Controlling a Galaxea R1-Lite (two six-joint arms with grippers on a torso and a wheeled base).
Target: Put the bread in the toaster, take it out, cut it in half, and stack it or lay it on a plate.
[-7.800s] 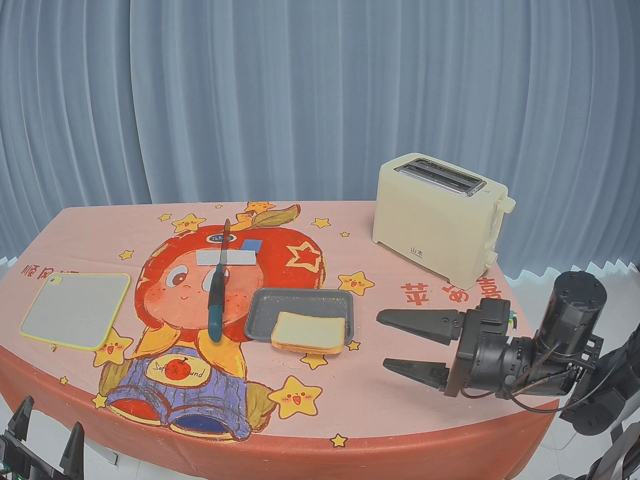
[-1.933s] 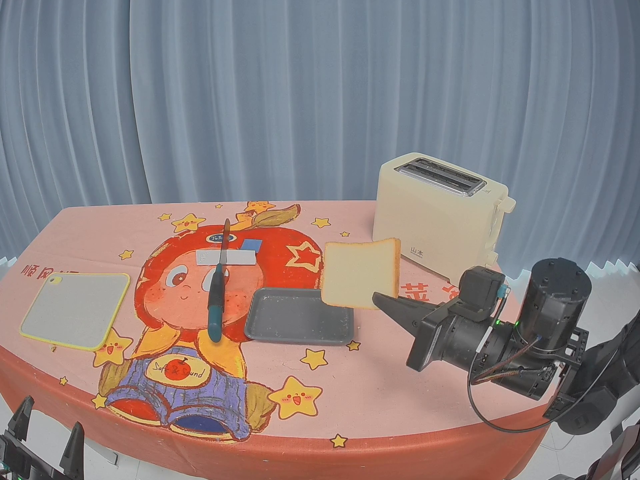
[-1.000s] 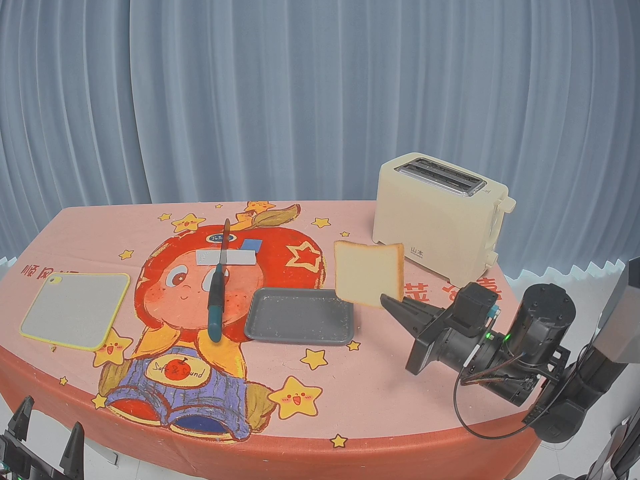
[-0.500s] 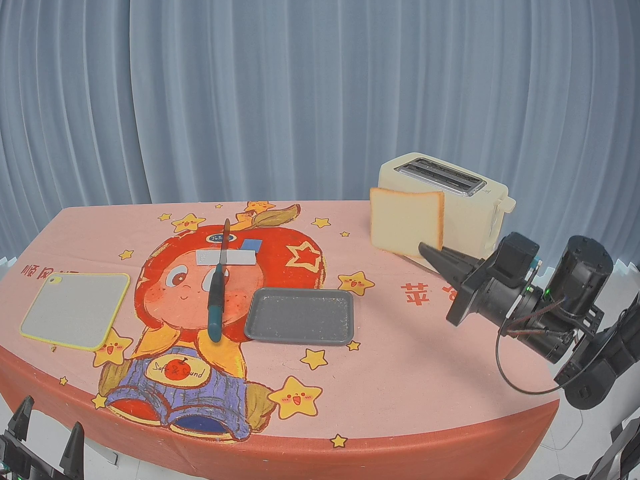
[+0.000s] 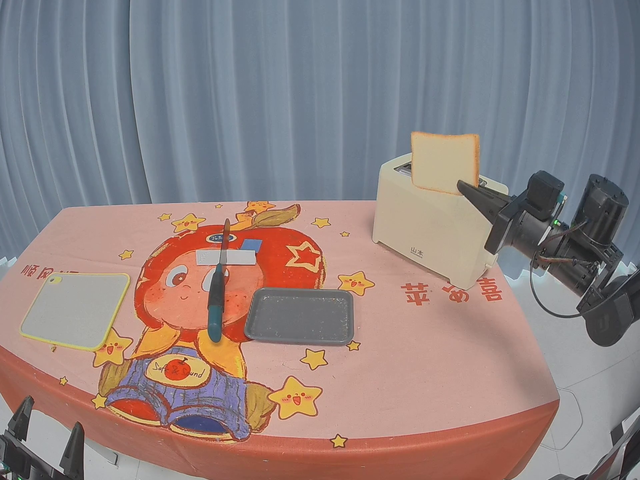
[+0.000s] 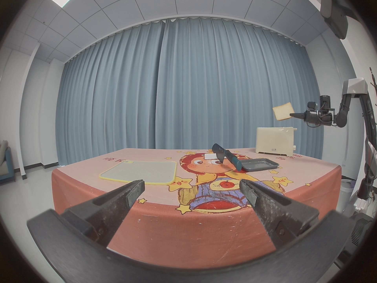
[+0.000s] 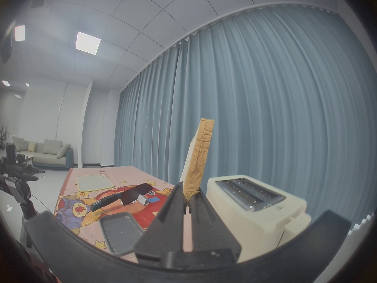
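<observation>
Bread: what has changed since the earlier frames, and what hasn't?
The right gripper closed its jaws on the bread, lifted it off the tray and carried it up to the toaster. The slice now hangs upright above the toaster, not yet in a slot. The tray, knife, board, toaster and left gripper stayed put.

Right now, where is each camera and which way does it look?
Head view: on the head, looking down at the pink cartoon-print table; right gripper holds a square bread slice above the cream toaster.
Left wrist view: low before the table, looking across it past the open left gripper.
Right wrist view: looking along its shut fingers at the slice's edge.
All share slice and toaster.
</observation>
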